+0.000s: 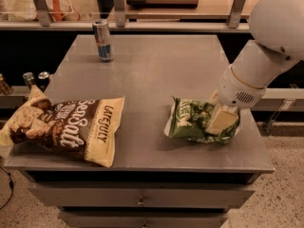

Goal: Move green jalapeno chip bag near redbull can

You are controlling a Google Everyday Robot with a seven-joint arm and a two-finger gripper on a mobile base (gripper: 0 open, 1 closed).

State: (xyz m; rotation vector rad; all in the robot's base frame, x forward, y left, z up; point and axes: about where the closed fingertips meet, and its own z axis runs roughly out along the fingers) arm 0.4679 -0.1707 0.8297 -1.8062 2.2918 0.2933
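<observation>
On the right side of the smooth grey table [156,65], the crinkly foil green jalapeno chip bag [190,122] lies bunched under the cream gripper [221,120]. Whether the gripper clasps the bag cannot be told. The slim cylindrical redbull can [103,40] stands upright at the far left, well apart.

- I see the can [103,40] standing at the table's [156,65] far left corner.
- The chip bag [187,122] lies near the front right, well apart from the can.
- My gripper [219,122] is down at the chip bag's right end.
- The big bag [66,127] lies front left, overhanging the left edge.
- Three small cans [35,79] stand beyond the table's left side.
</observation>
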